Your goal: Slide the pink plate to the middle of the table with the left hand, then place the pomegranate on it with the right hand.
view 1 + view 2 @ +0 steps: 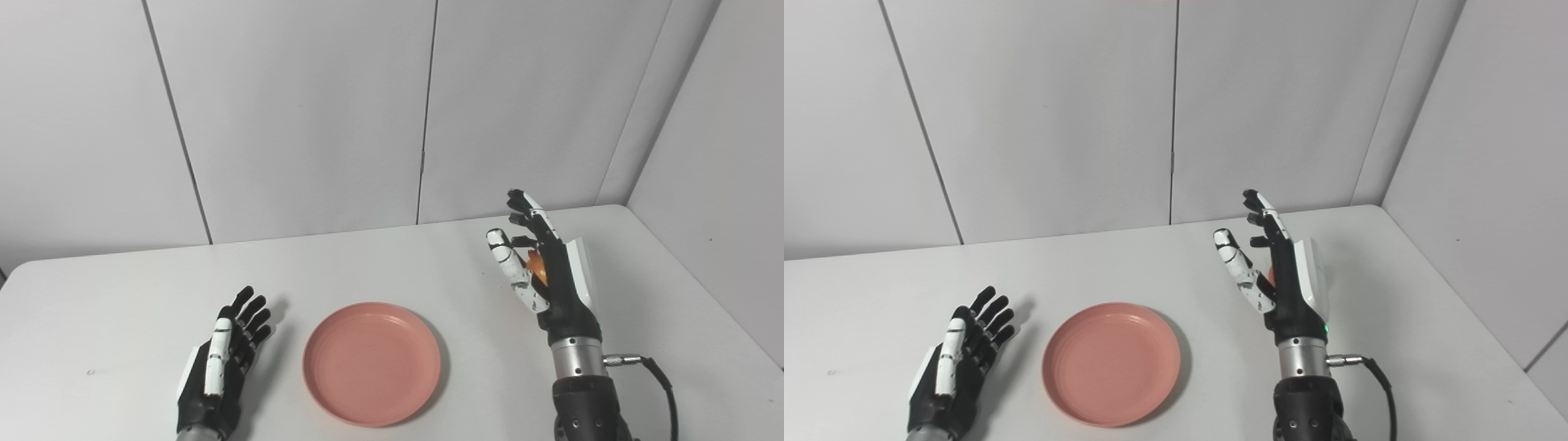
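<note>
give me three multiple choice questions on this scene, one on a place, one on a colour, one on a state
1. Where is the plate?
A. between the two hands
B. right of both hands
C. against the wall

2. What colour is the plate?
A. blue
B. pink
C. green

3. What lies on the plate?
A. a fruit
B. a cup
C. nothing

Answers:
1 A: the left hand is on its left and the right hand on its right.
2 B: its surface is plainly pink.
3 C: its surface is bare, and the orange fruit shows inside the right hand, off to the side.
</note>
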You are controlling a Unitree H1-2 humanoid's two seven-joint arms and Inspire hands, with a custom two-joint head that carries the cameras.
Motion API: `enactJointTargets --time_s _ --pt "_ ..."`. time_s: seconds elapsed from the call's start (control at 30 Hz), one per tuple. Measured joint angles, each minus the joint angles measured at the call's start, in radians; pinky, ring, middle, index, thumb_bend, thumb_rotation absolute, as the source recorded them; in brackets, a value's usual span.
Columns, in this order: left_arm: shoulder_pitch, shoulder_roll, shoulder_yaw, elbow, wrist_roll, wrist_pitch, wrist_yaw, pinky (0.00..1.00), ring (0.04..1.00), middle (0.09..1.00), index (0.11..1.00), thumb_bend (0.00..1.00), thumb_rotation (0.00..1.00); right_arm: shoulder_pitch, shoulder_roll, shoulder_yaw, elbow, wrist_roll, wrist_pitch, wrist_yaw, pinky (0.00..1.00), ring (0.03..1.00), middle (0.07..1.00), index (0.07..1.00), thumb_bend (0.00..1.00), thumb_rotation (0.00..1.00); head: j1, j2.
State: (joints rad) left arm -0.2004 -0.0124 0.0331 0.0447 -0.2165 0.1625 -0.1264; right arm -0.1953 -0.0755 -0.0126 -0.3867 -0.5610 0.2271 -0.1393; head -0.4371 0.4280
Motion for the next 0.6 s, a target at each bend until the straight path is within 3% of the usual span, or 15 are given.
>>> enactJointTargets --time_s 0.2,0.37,0.6 --pt "-0.003 0.005 0.008 0.009 -0.001 -0.010 -0.009 0.94 0.927 0.926 0.901 0.36 1.00 0.001 -0.013 -0.015 0.034 -0.063 0.000 -0.044 0.80 0.853 0.879 0.892 0.73 0.58 -0.028 -0.008" --pt "-0.003 0.007 0.015 0.010 -0.011 -0.010 -0.013 0.94 0.925 0.923 0.897 0.36 1.00 0.000 -0.023 -0.027 0.036 -0.119 0.006 -0.053 0.80 0.870 0.900 0.913 0.79 0.54 -0.037 -0.006" --pt "-0.003 0.014 0.026 0.009 -0.022 -0.004 -0.019 0.94 0.917 0.919 0.902 0.35 1.00 0.000 -0.051 -0.027 0.055 -0.194 0.063 -0.027 0.76 0.873 0.931 0.936 0.85 0.47 -0.048 0.005"
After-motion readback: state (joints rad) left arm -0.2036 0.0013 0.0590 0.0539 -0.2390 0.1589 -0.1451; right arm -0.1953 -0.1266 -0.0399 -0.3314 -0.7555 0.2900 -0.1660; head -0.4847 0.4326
